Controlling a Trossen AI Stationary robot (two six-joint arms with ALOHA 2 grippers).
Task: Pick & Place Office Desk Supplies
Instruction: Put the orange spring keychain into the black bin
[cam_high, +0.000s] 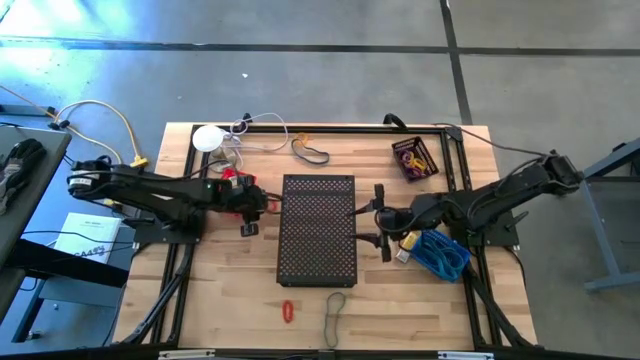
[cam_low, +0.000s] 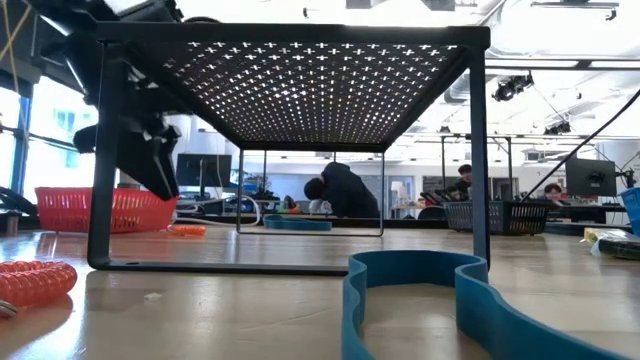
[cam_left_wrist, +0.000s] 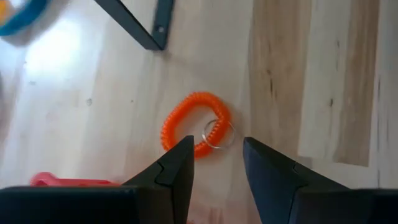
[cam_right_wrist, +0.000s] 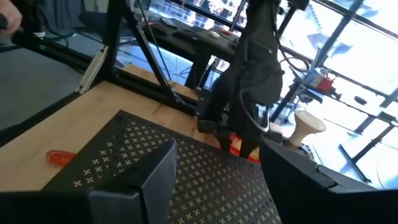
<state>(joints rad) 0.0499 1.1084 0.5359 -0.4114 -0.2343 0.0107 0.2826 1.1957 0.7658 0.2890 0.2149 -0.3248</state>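
Note:
An orange coil loop (cam_left_wrist: 189, 121) with a metal key ring lies flat on the wooden table, just left of the black perforated stand (cam_high: 318, 228). My left gripper (cam_left_wrist: 217, 165) hangs open above it and slants down; its fingertips stand either side of the ring end without touching. In the high view that gripper (cam_high: 250, 218) sits at the stand's left edge. My right gripper (cam_high: 380, 226) is open and almost level at the stand's right edge, pointing across the stand top (cam_right_wrist: 186, 168). A red coil loop (cam_high: 288, 311) and a teal-blue band (cam_high: 335, 318) lie near the front edge.
A small dark box (cam_high: 414, 158) with purple and yellow loops stands at the back right. Another band (cam_high: 310, 152) and a white disc with cords (cam_high: 207, 138) lie at the back. A blue coiled bundle (cam_high: 440, 255) lies under the right arm. Black frame rails run along the table's sides.

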